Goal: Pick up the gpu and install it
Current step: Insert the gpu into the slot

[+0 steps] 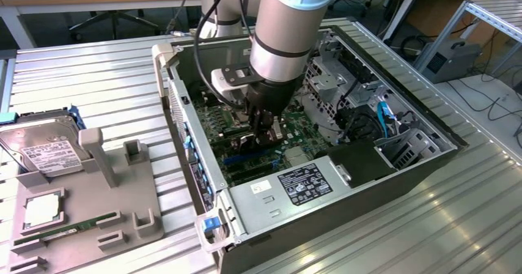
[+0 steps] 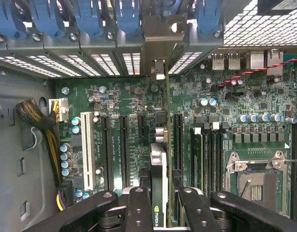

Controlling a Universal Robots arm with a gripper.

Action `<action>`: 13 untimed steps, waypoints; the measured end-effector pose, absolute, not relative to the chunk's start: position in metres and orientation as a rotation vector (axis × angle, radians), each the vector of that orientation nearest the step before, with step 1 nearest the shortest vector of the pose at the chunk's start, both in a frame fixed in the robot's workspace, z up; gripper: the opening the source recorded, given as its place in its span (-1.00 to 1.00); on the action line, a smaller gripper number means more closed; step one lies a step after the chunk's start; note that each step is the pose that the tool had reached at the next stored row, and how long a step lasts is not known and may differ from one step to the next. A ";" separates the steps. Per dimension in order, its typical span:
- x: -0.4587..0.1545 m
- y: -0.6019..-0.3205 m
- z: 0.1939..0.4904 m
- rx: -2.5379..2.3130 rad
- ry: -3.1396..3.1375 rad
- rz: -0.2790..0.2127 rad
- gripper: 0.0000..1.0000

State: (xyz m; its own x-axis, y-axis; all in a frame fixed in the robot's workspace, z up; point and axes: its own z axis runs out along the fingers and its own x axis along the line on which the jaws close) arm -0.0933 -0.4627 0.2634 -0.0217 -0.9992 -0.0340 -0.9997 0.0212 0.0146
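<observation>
Ribbed metal tabletop (image 1: 98,84) carries, from the exterior view's left, a hard drive (image 1: 41,148) on a grey fixture (image 1: 90,207), then an open computer case (image 1: 326,185), where the gripper (image 1: 263,138) pinches the gpu (image 2: 158,169) between its fingers (image 2: 139,205), seemingly edge-on over a motherboard (image 2: 134,106) slot.

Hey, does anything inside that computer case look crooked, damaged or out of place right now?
Nothing stands out. The claw holds the gpu on edge, running parallel to the expansion slots on the motherboard inside the case. I see no loose, tilted or damaged parts.
</observation>
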 end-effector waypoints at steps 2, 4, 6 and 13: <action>-0.093 -0.463 0.263 -2.189 2.233 0.053 -0.47; -0.093 -0.463 0.262 -2.189 2.233 0.054 -0.47; -0.093 -0.463 0.261 -2.188 2.232 0.056 -0.47; -0.093 -0.463 0.258 -2.188 2.231 0.058 -0.47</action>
State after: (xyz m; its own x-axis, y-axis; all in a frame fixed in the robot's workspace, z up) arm -0.0932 -0.4626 0.2575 -0.0200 -0.9991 -0.0375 -0.9997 0.0194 0.0148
